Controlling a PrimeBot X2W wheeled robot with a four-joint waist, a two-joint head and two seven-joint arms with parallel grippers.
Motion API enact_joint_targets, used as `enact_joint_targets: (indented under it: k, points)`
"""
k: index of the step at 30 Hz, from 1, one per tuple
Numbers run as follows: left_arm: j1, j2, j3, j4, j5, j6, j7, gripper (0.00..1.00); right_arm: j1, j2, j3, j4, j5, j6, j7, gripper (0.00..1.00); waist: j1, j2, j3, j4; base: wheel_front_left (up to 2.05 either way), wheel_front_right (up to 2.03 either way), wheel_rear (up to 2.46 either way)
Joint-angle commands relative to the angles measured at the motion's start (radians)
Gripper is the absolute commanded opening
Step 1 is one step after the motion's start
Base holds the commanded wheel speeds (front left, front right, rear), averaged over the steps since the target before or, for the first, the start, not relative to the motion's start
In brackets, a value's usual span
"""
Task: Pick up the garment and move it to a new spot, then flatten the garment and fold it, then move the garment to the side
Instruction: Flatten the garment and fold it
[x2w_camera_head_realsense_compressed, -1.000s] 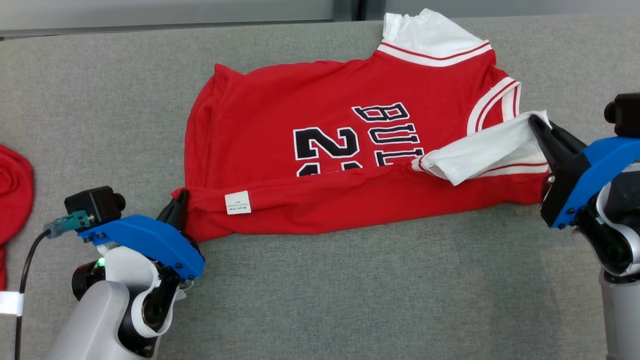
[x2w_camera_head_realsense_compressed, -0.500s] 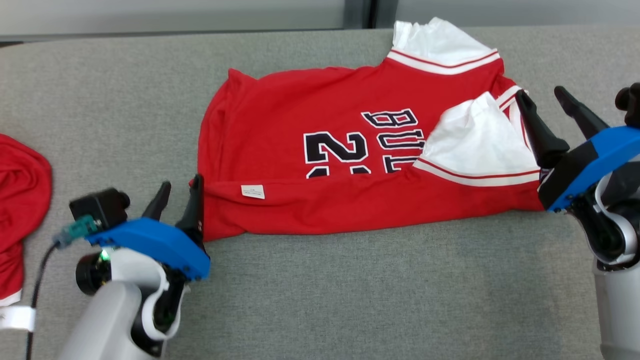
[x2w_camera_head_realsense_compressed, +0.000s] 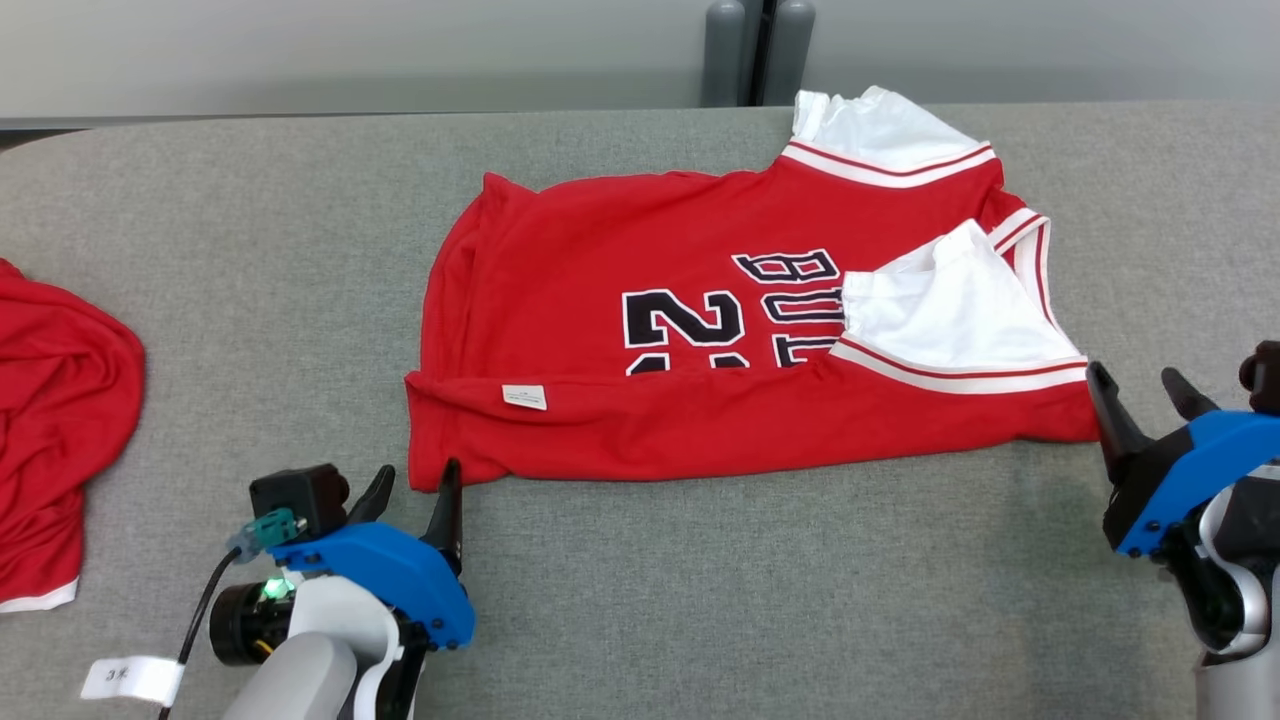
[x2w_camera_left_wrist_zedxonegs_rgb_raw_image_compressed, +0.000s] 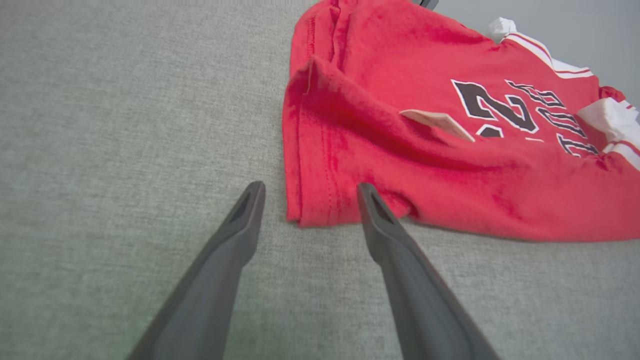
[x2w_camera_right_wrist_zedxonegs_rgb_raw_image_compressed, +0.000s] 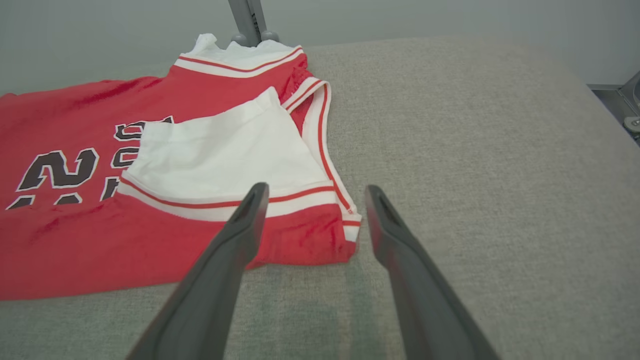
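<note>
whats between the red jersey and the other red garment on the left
Bare grey tabletop, plus the left gripper by the jersey corner, in the head view.

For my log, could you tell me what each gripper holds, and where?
Nothing is held: left gripper and right gripper stand open beside the red jersey.
</note>
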Motion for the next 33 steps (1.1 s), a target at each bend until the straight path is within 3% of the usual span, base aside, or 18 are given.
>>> enact_joint_targets:
  k: [1,8,9,10,11,23,24,25,33]
  points:
    - [-0.031,-0.009,-0.001,0.020,0.008,-0.001,-0.009,1.00,0.008,0.007,-0.015,0.013,-0.023,0.001,-0.019,1.00,0.0001,0.0000,0.005,-0.001,0.00,0.00,0.00]
    - [-0.084,-0.037,-0.013,0.124,0.004,-0.006,0.004,1.00,-0.057,0.042,-0.055,0.117,-0.110,0.000,-0.089,1.00,0.0001,0.0000,0.038,-0.012,0.00,0.00,0.00]
    - [-0.088,-0.039,-0.018,0.138,0.004,-0.005,0.012,0.89,-0.066,0.046,-0.057,0.136,-0.116,0.001,-0.090,1.00,0.0001,0.0000,0.042,-0.013,0.00,0.00,0.00]
    - [-0.091,-0.043,-0.021,0.152,0.003,-0.006,0.017,0.21,-0.077,0.049,-0.063,0.156,-0.119,0.001,-0.093,1.00,0.0001,0.0000,0.045,-0.013,0.00,0.00,0.00]
    - [-0.091,-0.048,-0.024,0.164,-0.004,-0.010,0.025,0.00,-0.088,0.051,-0.066,0.176,-0.124,0.001,-0.091,1.00,0.0001,0.0000,0.049,-0.013,0.00,0.00,0.00]
    - [-0.109,-0.062,-0.030,0.209,-0.018,-0.043,0.004,0.00,-0.177,0.055,-0.088,0.392,-0.159,0.001,-0.081,1.00,0.0001,0.0000,0.085,-0.001,0.00,0.00,0.00]
    - [-0.109,-0.062,-0.032,0.210,-0.018,-0.044,0.003,0.00,-0.177,0.056,-0.085,0.411,-0.155,0.001,-0.074,0.29,0.0001,0.0000,0.084,0.000,0.00,0.00,0.00]
    - [-0.109,-0.062,-0.035,0.211,-0.018,-0.045,0.003,0.00,-0.177,0.057,-0.077,0.423,-0.143,0.001,-0.070,0.00,0.0001,0.0000,0.082,0.002,0.00,0.00,0.00]
    - [-0.057,-0.018,-0.034,0.159,-0.017,-0.045,0.002,0.00,-0.099,0.053,-0.075,0.323,-0.061,0.000,-0.091,0.00,0.0001,0.0000,0.023,-0.003,0.00,0.00,0.00]
